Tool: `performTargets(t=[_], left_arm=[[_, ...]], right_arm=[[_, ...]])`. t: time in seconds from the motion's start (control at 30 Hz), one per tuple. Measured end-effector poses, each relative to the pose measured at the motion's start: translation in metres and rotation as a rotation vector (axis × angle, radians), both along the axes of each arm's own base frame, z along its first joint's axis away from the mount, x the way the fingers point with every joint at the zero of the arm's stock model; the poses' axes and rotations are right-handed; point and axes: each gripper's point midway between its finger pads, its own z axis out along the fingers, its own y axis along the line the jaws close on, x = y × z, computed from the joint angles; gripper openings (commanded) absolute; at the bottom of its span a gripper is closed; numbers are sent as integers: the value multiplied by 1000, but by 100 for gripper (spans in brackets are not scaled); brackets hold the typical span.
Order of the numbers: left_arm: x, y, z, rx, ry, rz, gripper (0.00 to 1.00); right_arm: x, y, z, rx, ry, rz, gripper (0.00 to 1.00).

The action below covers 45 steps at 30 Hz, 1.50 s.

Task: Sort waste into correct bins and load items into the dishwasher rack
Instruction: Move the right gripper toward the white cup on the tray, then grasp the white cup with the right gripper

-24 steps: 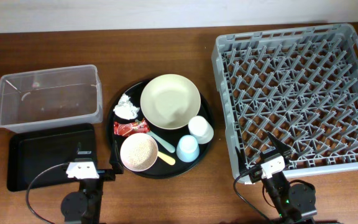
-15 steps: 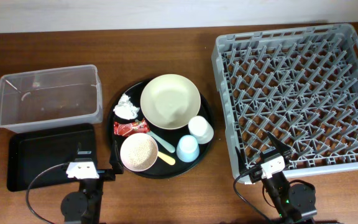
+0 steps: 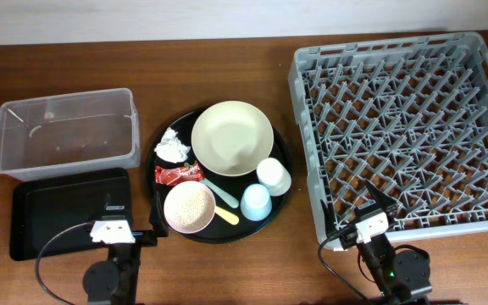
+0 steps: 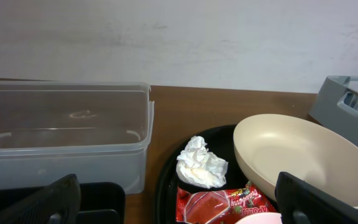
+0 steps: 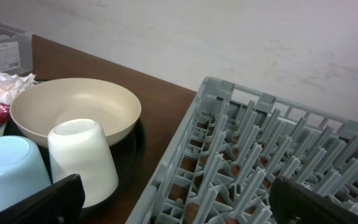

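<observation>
The left gripper (image 4: 182, 202) and right gripper (image 5: 176, 199) gape wide at the near table (image 3: 227, 51) edge, holding nothing. A strip of table parts the rack (image 3: 401, 127) from the round tray (image 3: 161, 174). That tray carries the tissue (image 3: 173, 146), wrapper (image 3: 179, 174), grain-filled bowl (image 3: 190, 206), plate (image 3: 231, 138), white cup (image 3: 271, 175), blue cup (image 3: 256, 202), yellow spoon (image 3: 224, 215) and mint spoon (image 3: 219, 191), with the tub (image 3: 66, 131) and black bin (image 3: 58, 207) to its left.

Surface (image 3: 219, 72): dark wood-grain, low sheen. Rack (image 3: 401, 127): grey matt plastic lattice. Tub (image 3: 66, 134): clear glossy plastic. Rectangular tray (image 3: 62, 207): black, smooth. Bowl-plate (image 3: 231, 138): cream, satin-smooth. Tissue (image 3: 173, 146): crumpled white paper. Wrapper (image 3: 178, 174): red, crinkled, shiny film.
</observation>
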Motion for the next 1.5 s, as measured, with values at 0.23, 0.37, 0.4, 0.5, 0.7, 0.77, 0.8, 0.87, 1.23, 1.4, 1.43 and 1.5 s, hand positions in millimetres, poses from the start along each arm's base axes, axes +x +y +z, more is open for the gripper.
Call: performTargets(t=[0.23, 0.37, 0.4, 0.5, 0.7, 0.77, 0.8, 0.87, 1.23, 1.4, 1.43, 1.5], left_arm=[[0, 0, 0, 0, 0, 0, 99], [0, 0, 0, 0, 0, 0, 99], [0, 0, 0, 0, 0, 0, 99], [0, 0, 0, 0, 0, 0, 99], [0, 0, 0, 0, 0, 0, 99], [0, 0, 0, 0, 0, 0, 99], [0, 0, 0, 0, 0, 0, 99], [0, 0, 0, 0, 0, 0, 99], [0, 0, 0, 0, 0, 0, 99], [0, 0, 0, 0, 0, 0, 99], [0, 0, 0, 0, 0, 0, 99], [0, 0, 0, 0, 0, 0, 99]], right_arm=[[0, 0, 0, 0, -1, 0, 98], [0, 0, 0, -1, -1, 0, 98], [0, 0, 0, 0, -1, 0, 98], [0, 0, 0, 0, -1, 0, 98], [0, 0, 0, 0, 0, 0, 98], [0, 0, 0, 0, -1, 0, 98], [0, 0, 1, 0, -3, 0, 98], [-1, 3, 4, 4, -16, 20, 98], [-20, 28, 72, 223, -118, 194, 98], [-26, 27, 113, 259, 58, 179, 98], [-25, 28, 117, 260, 101, 173, 98], [-21, 29, 118, 249, 266, 152, 98]])
